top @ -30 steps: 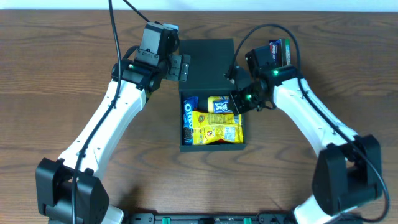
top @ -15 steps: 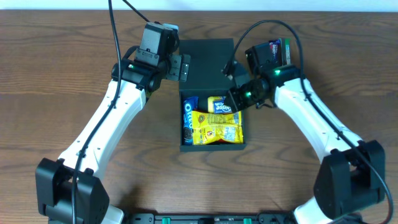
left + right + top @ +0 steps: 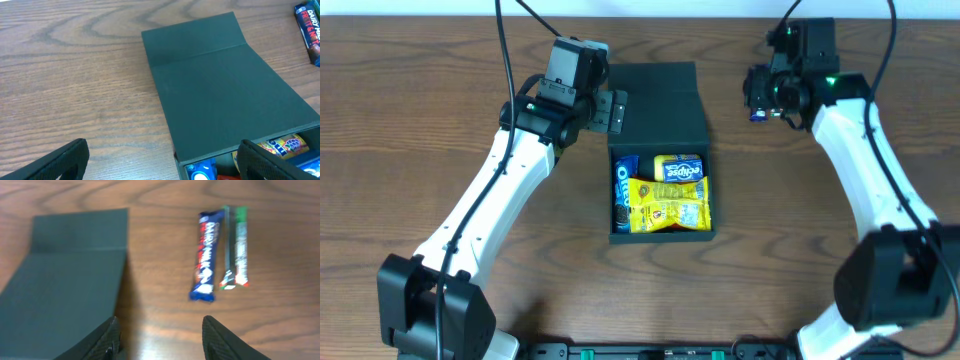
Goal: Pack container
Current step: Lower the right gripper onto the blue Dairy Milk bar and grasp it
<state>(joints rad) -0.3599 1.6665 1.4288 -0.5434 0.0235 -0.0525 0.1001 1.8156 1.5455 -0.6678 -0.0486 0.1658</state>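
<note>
The container (image 3: 658, 105) is a dark box in the middle of the table, its flap lid folded back. The open part (image 3: 618, 236) holds a blue Oreo pack (image 3: 623, 190), a yellow packet (image 3: 665, 204) and another yellow pack (image 3: 678, 167). My left gripper (image 3: 610, 108) hovers at the lid's left edge, open wide with nothing between its fingers (image 3: 55, 162). My right gripper (image 3: 760, 92) hangs open and empty to the right of the lid. Ahead of it on the wood lie a blue bar (image 3: 207, 255) and a green bar (image 3: 237, 250).
In the right wrist view the lid (image 3: 70, 280) fills the left side, close to the left finger (image 3: 112, 340). The blue bar (image 3: 310, 30) shows at the upper right of the left wrist view. Bare wooden table (image 3: 440, 120) surrounds the box.
My right gripper has left the box's right rim, swung up and to the back right over the two bars, and opened. The left arm has not moved.
</note>
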